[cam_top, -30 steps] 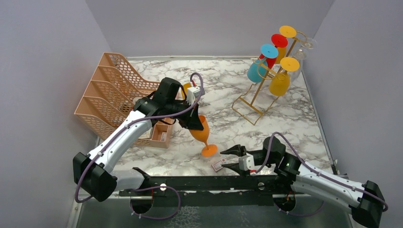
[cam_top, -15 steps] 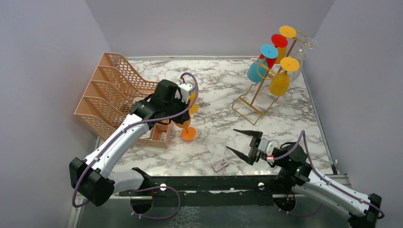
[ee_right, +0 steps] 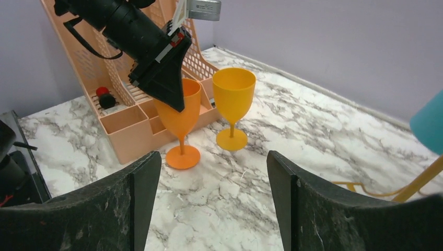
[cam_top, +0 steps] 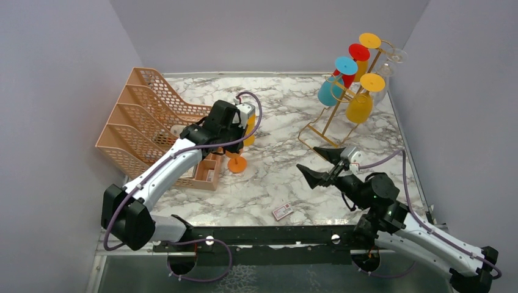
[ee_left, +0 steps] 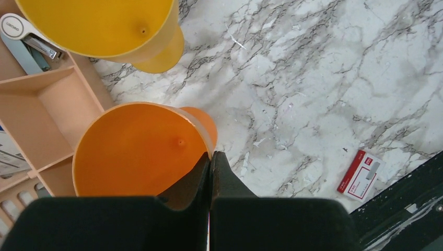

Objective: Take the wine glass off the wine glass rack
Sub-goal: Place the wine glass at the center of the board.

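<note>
The gold wire wine glass rack (cam_top: pixel 333 122) stands at the back right. A blue glass (cam_top: pixel 330 91), a yellow glass (cam_top: pixel 359 107), a red one (cam_top: pixel 357 55) and clear ones hang on it upside down. My left gripper (cam_top: pixel 234 141) is shut on the rim of an orange wine glass (cam_top: pixel 237 163). That glass stands upright with its foot at the marble, beside a yellow wine glass (cam_top: pixel 248 131). The left wrist view shows the jaws (ee_left: pixel 210 157) pinching the orange rim (ee_left: pixel 138 151). My right gripper (cam_top: pixel 306 157) is open and empty, raised over the table in front of the rack.
The peach mesh file organizer (cam_top: pixel 143 116) and its small tray (ee_right: pixel 130 125) stand just left of the two glasses. A small red and white card (cam_top: pixel 281 212) lies near the front edge. The blue glass (ee_right: pixel 431 123) and gold wire (ee_right: pixel 418 183) show at the right wrist view's right edge.
My left gripper carried the orange glass back and left, setting it upright beside the yellow glass. My right arm rose and swung toward the rack, its jaws still open.
</note>
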Controlling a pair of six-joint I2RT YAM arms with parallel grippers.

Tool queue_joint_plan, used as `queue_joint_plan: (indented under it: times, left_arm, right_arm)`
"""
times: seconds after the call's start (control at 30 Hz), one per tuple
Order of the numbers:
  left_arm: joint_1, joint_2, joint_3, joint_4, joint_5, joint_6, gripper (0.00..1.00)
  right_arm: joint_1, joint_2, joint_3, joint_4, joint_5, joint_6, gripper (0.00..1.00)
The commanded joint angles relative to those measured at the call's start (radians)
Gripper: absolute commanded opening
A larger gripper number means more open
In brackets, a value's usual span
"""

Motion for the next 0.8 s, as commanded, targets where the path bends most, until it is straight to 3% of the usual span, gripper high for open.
queue_joint_plan:
  times: [0.0,0.23,0.53,0.77]
  left_arm:
    - [0.001,0.038,0.022,0.074,-0.056,0.016,0.00]
    - [0.001,0.057,0.015,0.128,-0.084,0.020,0.00]
    - [0.000,0.068,-0.005,0.128,-0.100,0.028,0.04]
    - [-0.001,0.053,-0.012,0.127,-0.115,0.021,0.19]
  right_arm:
    - [0.004,0.025,0.070,-0.085,0.124,0.131,0.77]
    - [0.004,0.078,0.149,-0.189,0.107,0.159,0.78]
    - [0.004,0.087,0.143,-0.188,0.117,0.131,0.79]
    - [0.003,0.087,0.155,-0.211,0.130,0.108,0.84]
